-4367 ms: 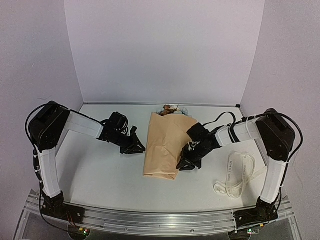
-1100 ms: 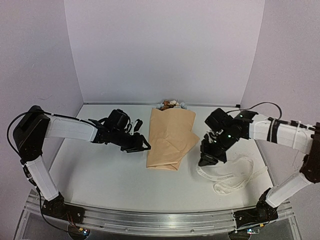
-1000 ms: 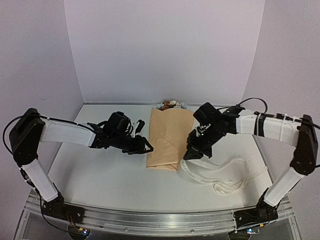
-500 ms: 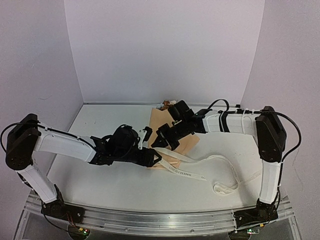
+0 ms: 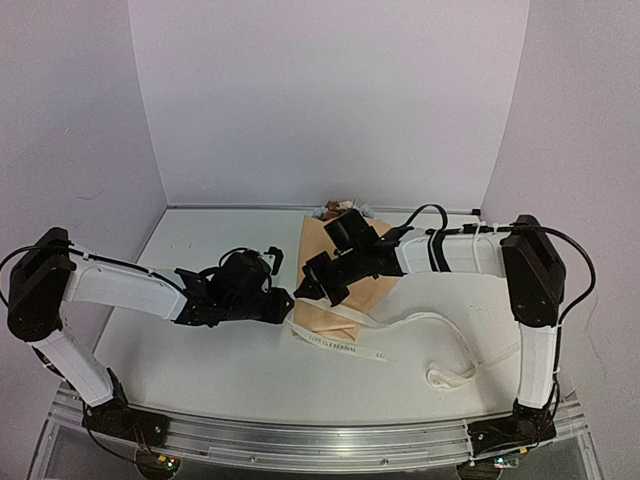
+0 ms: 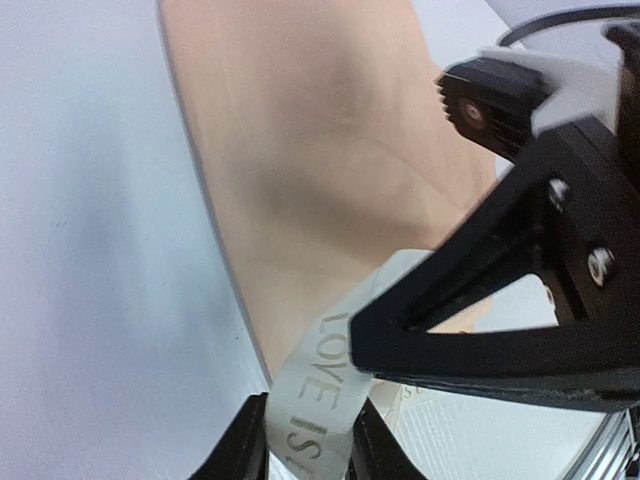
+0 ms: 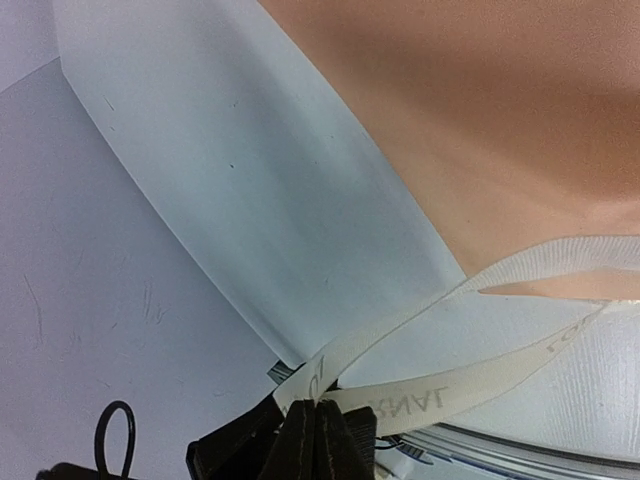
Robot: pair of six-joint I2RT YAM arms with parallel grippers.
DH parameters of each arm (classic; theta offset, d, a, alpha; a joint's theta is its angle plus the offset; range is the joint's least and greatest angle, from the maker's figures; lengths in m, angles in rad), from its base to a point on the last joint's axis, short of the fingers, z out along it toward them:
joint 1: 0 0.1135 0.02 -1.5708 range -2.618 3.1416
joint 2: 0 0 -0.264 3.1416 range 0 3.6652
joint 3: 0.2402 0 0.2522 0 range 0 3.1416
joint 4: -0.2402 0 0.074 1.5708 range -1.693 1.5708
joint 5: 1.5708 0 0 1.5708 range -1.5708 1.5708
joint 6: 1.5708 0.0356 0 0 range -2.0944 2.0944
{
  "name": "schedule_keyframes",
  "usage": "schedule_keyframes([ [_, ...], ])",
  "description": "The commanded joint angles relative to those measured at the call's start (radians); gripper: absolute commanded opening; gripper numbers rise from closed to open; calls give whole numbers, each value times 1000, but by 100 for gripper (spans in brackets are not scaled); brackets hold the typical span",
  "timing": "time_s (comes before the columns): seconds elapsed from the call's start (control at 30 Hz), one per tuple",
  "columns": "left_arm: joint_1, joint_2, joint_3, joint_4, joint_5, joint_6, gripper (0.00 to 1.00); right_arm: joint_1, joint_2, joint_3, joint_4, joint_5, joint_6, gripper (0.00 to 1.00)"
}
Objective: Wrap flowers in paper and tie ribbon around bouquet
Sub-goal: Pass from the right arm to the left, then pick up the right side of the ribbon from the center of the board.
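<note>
Peach-tan bouquet (image 5: 345, 275): laid at the middle of the worktop (image 5: 200, 365), wide mouth turned to the far edge and narrow end to the near edge; no cinch was seen on it yet.
Bouquet's flowers (image 5: 340, 209): only a few blooms were seen, poking out of the paper (image 6: 300, 150) at the far end.
Ribbon (image 5: 345, 344): lifted off the bouquet's near left corner, then trailed loose over the worktop toward the near right corner.
Left gripper (image 6: 306, 452): closed in on the ribbon, a finger (image 6: 243, 452) set against each of its edges, just beside the bouquet's left edge.
Right gripper (image 7: 316, 425): fingers pressed together, two runs of ribbon pinched between them, above the paper and very near the left gripper.
Writing: "LOVE IS" was read along the ribbon in the left wrist view; letters ending in "NAL" were made out upside down in the right wrist view. No brand was seen.
Risk, slip: the left hold was judged weak, since the ribbon was taken by its edges; a pull could draw it free.
Risk, collision: the left gripper and right gripper were crowded together, so a careless turn could knock one against the other.
Risk, drag: the bouquet was held down by nothing; a taut ribbon could slide it or spring the fold open.
</note>
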Motion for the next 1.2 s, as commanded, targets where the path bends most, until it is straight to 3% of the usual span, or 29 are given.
schedule_keyframes([
  [0.0, 24, -110, -16, -89, -45, 12, 13, 31, -42, -27, 23, 120, -65, 0],
  [0.03, 30, -130, -33, -83, -47, 10, 11, 34, -46, -28, 18, 125, -83, 1],
  [0.2, 43, -186, -123, -21, -61, -25, 1, 37, -83, -61, -32, 110, -199, 28],
  [0.37, 43, -174, -78, -163, -165, -107, 0, 33, -220, -101, -315, 128, -442, 49],
  [0.47, 43, -203, -83, -238, -240, -162, 0, 29, -400, -265, -467, 249, -611, 57],
  [0.6, 44, -256, -107, -333, -289, -222, 0, 22, -653, -513, -659, 488, -736, 64],
  [0.77, 44, -312, -109, -463, -362, -302, 0, -25, -974, -817, -823, 743, -738, 72],
  [1.0, 65, -316, -73, -670, -496, -438, 0, -200, -1182, -1039, -822, 696, -748, 75],
  [1.17, 173, -264, -42, -754, -517, -475, 0, -340, -1169, -1087, -777, 631, -715, 78],
])
